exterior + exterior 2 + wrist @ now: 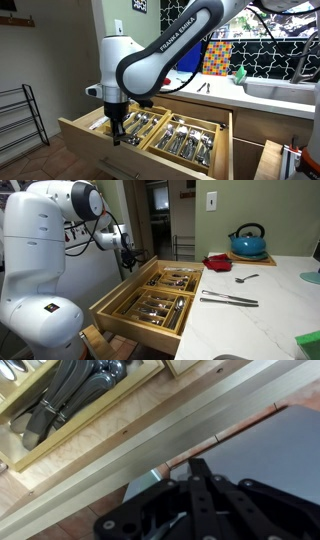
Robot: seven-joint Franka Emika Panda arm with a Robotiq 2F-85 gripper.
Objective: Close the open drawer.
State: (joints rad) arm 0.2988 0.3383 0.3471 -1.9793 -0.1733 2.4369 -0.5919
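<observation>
Progress looks close to nil: the drawer stands pulled well out from under the countertop, its divider trays of cutlery fully exposed, so the whole push home is left to do. Reading an exterior view from the left, the gripper hangs by the drawer's front left corner, just outside the rim, with the trays to its right and the sink farthest right. In an exterior view from another side, the gripper sits at the far end of the front edge, the drawer fills the middle, and the kettle stands on the counter to the right. In the wrist view the cutlery lies upper left, the drawer shows only as a wooden rim running diagonally, and the gripper is a dark mass at lower right. The jaws are together, but I cannot tell whether they touch the wood. The bar handle is in sight at the bottom of the exterior view from the left, and much of the front panel's outer face shows there.
</observation>
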